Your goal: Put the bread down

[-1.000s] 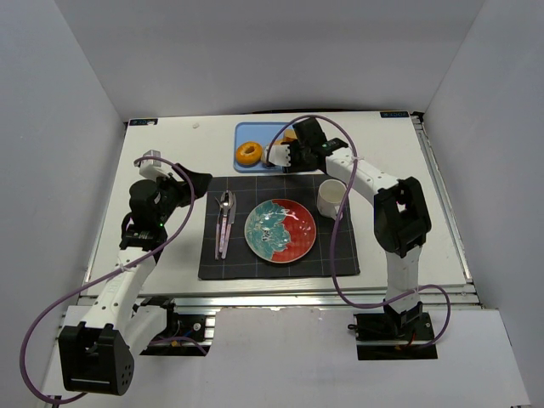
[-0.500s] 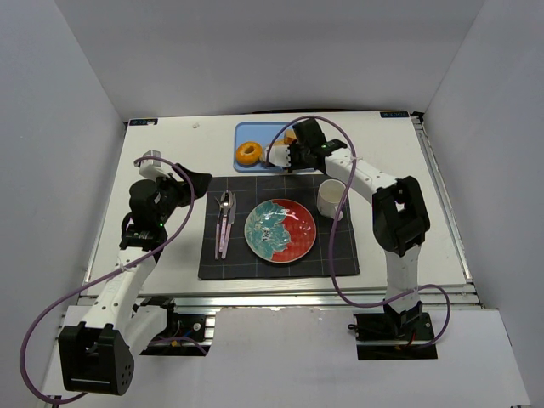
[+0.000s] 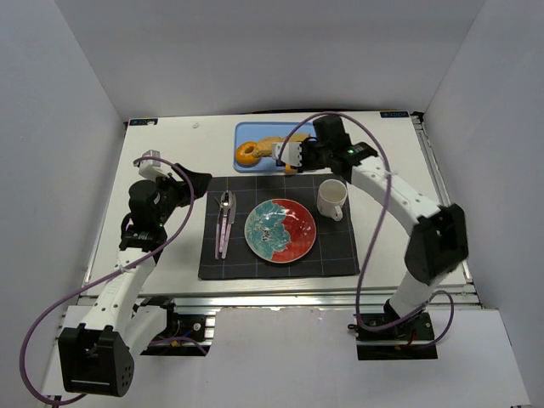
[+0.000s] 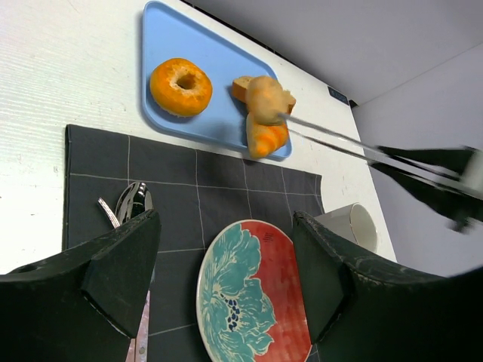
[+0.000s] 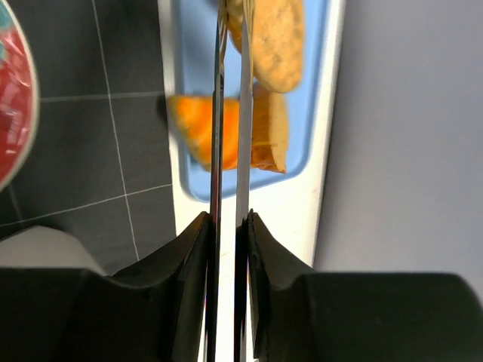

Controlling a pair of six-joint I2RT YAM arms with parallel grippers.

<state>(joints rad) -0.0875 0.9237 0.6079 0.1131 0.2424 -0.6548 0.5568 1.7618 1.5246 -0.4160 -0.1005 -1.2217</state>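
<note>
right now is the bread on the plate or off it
Off it. The bread is over the blue tray beside the croissant, pinched in tongs held by the right end effector; the plate holds no food.

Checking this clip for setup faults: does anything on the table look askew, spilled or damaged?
Nothing is spilled or damaged. One unusual thing: the right claw grips metal tongs, which seem to pinch the bread near one edge over the blue tray, so the hold looks slight. Plate, cup and cutlery sit tidily on the mat.
</note>
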